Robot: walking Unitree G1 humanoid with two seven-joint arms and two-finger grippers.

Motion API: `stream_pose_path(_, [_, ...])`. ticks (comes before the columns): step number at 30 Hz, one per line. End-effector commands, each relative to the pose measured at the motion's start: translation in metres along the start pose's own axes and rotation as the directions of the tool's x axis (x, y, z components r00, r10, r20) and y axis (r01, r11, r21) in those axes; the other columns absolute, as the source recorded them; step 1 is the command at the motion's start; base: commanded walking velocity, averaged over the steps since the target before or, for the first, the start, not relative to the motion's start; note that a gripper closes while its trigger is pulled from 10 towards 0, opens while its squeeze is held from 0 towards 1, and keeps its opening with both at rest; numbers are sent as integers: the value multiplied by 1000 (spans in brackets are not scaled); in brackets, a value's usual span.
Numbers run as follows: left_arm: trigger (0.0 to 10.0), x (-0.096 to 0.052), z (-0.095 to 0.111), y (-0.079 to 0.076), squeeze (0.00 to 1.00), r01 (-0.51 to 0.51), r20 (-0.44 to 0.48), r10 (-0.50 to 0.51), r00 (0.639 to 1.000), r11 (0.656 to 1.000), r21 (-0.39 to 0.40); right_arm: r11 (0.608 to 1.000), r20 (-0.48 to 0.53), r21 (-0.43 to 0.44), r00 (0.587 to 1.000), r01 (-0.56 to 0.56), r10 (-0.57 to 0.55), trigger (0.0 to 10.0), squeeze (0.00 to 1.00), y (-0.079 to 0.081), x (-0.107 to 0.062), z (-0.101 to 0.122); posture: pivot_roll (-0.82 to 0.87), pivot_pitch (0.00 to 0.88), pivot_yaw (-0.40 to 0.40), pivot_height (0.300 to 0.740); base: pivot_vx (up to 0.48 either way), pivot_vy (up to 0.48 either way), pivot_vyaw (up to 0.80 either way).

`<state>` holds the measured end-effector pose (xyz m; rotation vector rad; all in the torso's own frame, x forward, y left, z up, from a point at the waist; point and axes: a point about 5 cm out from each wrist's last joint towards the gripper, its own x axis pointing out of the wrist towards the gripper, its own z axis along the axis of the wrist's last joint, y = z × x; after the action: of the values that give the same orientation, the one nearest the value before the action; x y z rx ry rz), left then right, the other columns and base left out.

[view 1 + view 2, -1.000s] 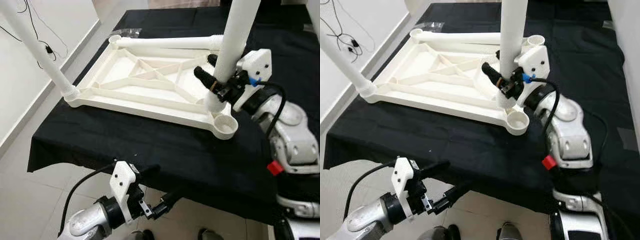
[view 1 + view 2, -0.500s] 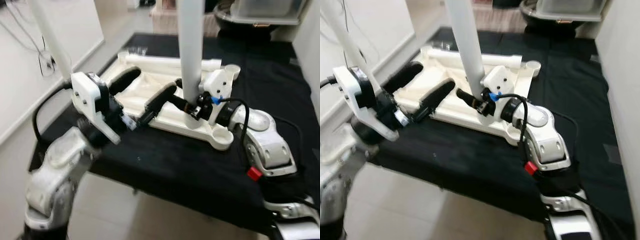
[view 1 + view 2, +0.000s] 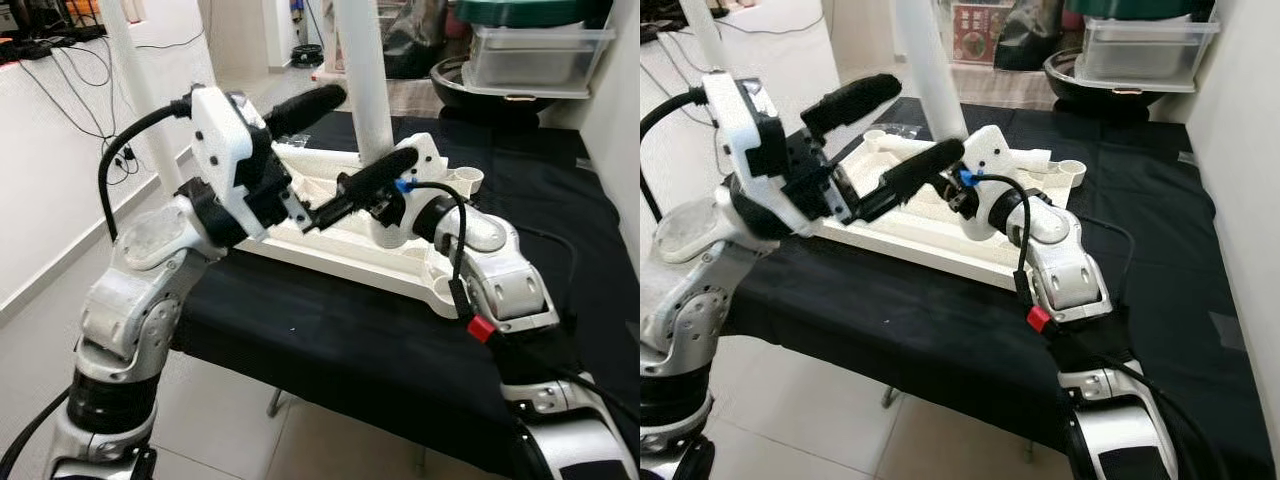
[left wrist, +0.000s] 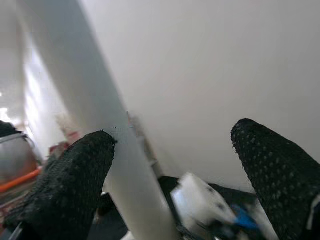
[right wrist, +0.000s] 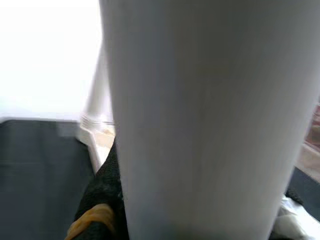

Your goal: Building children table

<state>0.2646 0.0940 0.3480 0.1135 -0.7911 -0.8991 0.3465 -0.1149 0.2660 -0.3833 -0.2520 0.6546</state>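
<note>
Left hand (image 3: 335,150) risen; right hand's grip hidden.

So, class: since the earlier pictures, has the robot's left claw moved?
Yes. The left claw has risen from just in front of the black-covered table's front edge to above the white tabletop, open beside the upright leg.

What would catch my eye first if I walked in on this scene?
Probably the white table leg held upright over the upside-down white tabletop, which lies on a black-covered table. The right end effector grips that leg near its base. The left end effector is raised high in front of the leg, its two long black fingers spread apart on either side of it.
</note>
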Motion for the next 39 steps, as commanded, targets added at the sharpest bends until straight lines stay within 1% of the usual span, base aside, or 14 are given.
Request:
stream_pose_path(1, [10000,2,1,4,0,-26,9,26,1000,1000,7,999,22,-19,999,-28,28,10000,0,7,0,5,-21,0,28,740,0,0,0])
stream_pose_path(4, [10000,5,2,11,0,-59,15,59,998,998,13,1000,8,-14,1000,-14,14,10000,0,7,0,2,-25,0,33,740,0,0,0])
stream_pose_path(6, [10000,7,2,14,0,-75,20,75,997,997,18,997,-36,-9,997,71,-72,10000,0,-2,1,-5,-25,0,34,740,0,0,0])
stream_pose_path(9, [10000,8,0,14,0,-89,20,89,996,996,16,989,-58,-13,988,145,-146,10000,0,-11,1,-8,-25,0,34,740,0,0,0])
stream_pose_path(11, [10000,8,-1,14,0,-92,18,92,996,996,17,987,-54,-10,985,163,-163,10000,0,-14,1,-8,-25,0,33,740,0,0,0])
stream_pose_path(14, [10000,7,-2,14,0,-97,17,97,995,995,20,988,-22,-11,988,151,-151,10000,0,-13,1,-4,-25,0,34,740,0,0,0])
stream_pose_path(16, [10000,7,-4,19,0,-125,7,124,992,991,38,996,66,-32,994,87,-85,10000,0,-5,1,9,-30,0,40,740,0,0,0])
stream_pose_path(19, [10000,9,-5,26,0,-152,5,152,988,987,58,997,105,-55,994,45,-39,10000,0,3,-2,15,-35,0,46,740,0,0,0])
stream_pose_path(26, [10000,15,-3,37,0,-168,16,167,986,983,72,996,134,-90,991,5,7,10000,0,10,-4,20,-45,0,57,740,0,0,0])
stream_pose_path(33, [10000,19,-7,35,0,-121,-6,122,993,991,48,992,151,-121,986,-48,67,10000,0,19,-3,24,-48,0,63,740,0,0,0])
stream_pose_path(34, [3608,23,-14,34,0,-96,-32,97,995,995,32,986,155,-147,982,-81,104,10000,0,27,-2,26,-50,0,68,740,0,0,0])
stream_pose_path(36, [3608,23,-14,34,0,-96,-32,97,995,995,32,986,155,-147,982,-81,104,10000,0,27,-2,26,-50,0,68,740,0,0,0])
stream_pose_path(37, [0,25,-18,37,0,-108,-48,108,993,994,14,980,159,-173,979,-99,127,10000,0,32,-1,27,-50,0,70,740,0,0,0])
stream_pose_path(39, [0,26,-18,38,0,-114,-50,114,992,993,8,978,160,-182,978,-102,131,10000,0,33,-1,27,-50,0,70,740,0,0,0])
